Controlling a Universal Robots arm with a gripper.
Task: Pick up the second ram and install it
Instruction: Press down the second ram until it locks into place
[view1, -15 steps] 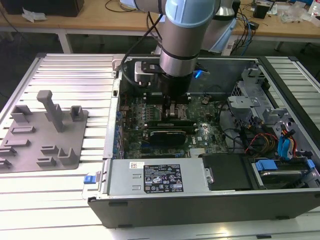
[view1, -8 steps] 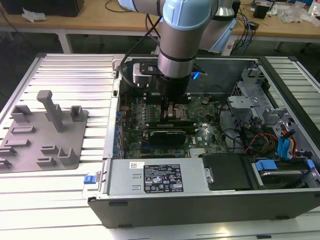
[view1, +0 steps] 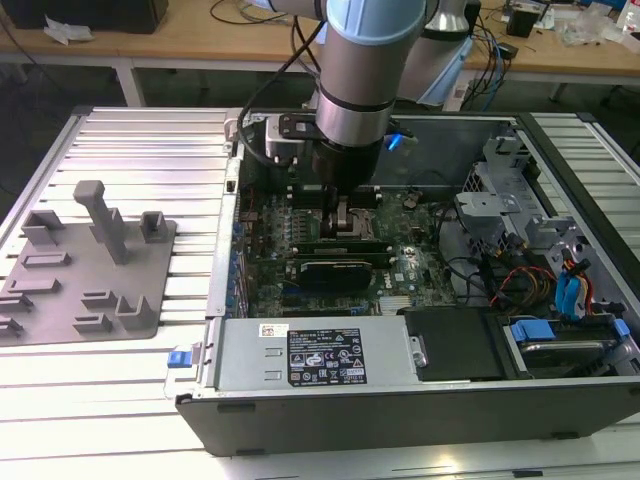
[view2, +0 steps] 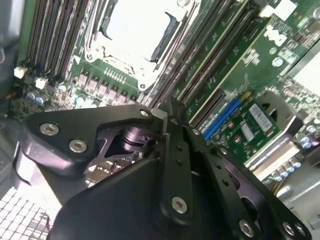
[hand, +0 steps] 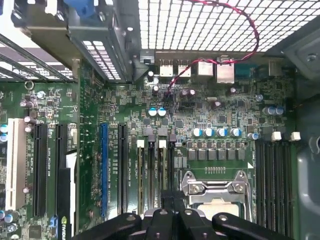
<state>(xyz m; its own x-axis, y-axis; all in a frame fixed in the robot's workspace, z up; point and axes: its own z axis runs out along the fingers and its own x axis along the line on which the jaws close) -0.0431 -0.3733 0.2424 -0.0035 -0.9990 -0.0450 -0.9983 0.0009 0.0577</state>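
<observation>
My arm (view1: 355, 60) comes down almost vertical from above into the open computer case (view1: 400, 400), which lies on its side on the ribbed metal worktop (view1: 130, 150). My end effector (view1: 345, 215) is low inside the case, just above the motherboard (view1: 410, 270), beside the processor socket (view2: 135, 35). In the second wrist view my black fingers (view2: 175, 150) stand pressed close together, their tips meeting over the memory slots (view2: 200, 85) next to the socket. I cannot tell if a thin board is pinched between them, because the fingers cover that place.

In the exterior view a long narrow stick, which I take for the second ram (view1: 345, 243), sits in a slot directly under my end effector, and another dark long part lies just in front of it. I cannot tell if it is fully seated.

In the first wrist view the silver frame of the socket is near my fingertips (hand: 172, 220), and several empty long slots run beside it.

On the exterior view's left, well apart from the case, the grey tray (view1: 80, 270) with upright pegs lies on the worktop.
</observation>
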